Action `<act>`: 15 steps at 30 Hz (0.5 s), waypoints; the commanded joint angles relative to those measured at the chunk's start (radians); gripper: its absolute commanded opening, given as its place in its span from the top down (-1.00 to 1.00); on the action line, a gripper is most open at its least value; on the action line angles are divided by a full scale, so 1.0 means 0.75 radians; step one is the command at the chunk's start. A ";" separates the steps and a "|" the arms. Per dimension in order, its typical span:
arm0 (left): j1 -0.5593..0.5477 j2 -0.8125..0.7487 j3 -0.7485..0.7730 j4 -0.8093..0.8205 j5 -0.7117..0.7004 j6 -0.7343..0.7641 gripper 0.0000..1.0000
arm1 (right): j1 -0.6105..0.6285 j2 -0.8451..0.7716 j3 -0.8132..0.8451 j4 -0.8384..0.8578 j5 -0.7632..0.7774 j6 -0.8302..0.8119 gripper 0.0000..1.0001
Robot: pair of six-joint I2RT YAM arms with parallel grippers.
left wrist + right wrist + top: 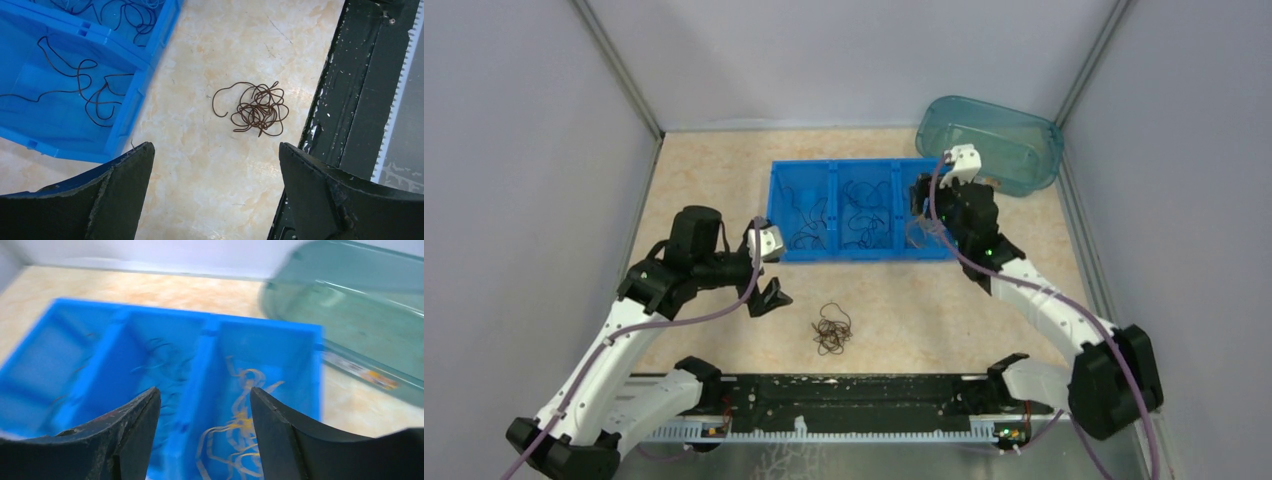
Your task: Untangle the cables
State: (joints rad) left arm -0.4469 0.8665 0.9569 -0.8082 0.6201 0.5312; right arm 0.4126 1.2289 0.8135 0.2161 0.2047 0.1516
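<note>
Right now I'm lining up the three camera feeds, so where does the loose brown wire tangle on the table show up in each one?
Top external: the brown tangle lies on the table, low centre, nearer than the blue bin.
Left wrist: right of centre, between the blue bin and the black rail.
Right wrist: not in it.
Shared landmark: the blue bin, seen in all three views.

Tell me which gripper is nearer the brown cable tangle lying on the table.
Left. The left gripper hangs open just beside the brown tangle, to its left. The right gripper is open over the blue tray's right compartment, well behind the tangle.
</note>
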 commanded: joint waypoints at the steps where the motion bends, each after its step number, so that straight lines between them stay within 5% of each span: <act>1: 0.008 0.008 -0.010 0.085 -0.024 -0.022 -1.00 | 0.196 -0.228 -0.154 0.191 -0.318 -0.068 -0.25; 4: 0.012 0.015 -0.026 0.101 -0.032 -0.001 -1.00 | 0.392 -0.312 -0.291 0.189 -0.519 -0.057 -0.13; 8: 0.017 -0.012 -0.042 0.122 -0.025 0.037 -1.00 | 0.661 -0.290 -0.434 0.202 -0.531 -0.045 0.04; 15: 0.015 -0.082 -0.068 0.131 0.015 0.077 -1.00 | 0.823 -0.134 -0.601 0.458 -0.531 0.080 0.16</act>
State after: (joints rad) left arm -0.4404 0.8391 0.9222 -0.7353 0.6037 0.5632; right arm 0.9779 1.0805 0.3714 0.3885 -0.1692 0.1787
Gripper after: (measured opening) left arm 0.998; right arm 0.422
